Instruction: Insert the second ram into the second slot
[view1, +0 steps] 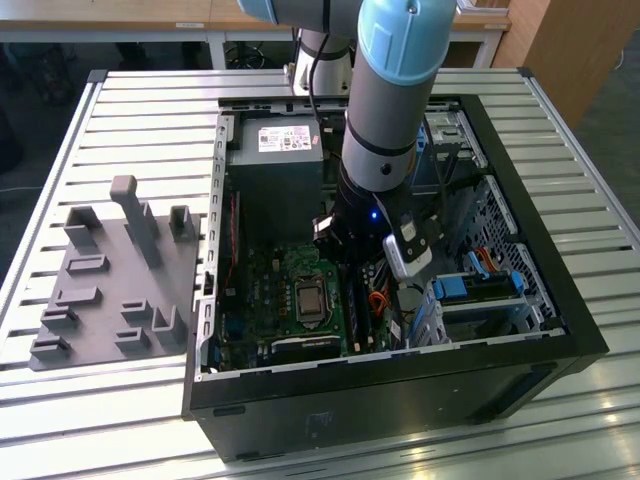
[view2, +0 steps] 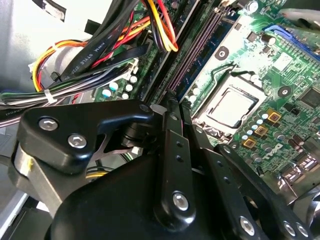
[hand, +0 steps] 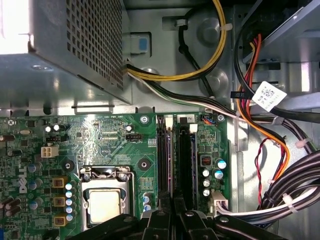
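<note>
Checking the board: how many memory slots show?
4 memory slots lie side by side between the processor socket and the cables: two nearer the socket, the other two nearer the cables. The claw covers one end.

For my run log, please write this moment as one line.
arm: inside open computer case | claw: over memory slots, beside processor socket | insertion status: cannot tell

Even light covers the slatted bench (view1: 130, 110), glinting on its front slats; the open case (view1: 400, 400) holds shade inside. In the first wrist view one corner of the power supply (hand: 75, 50) blows out white, and the hand (hand: 172, 205) is near-black.
</note>
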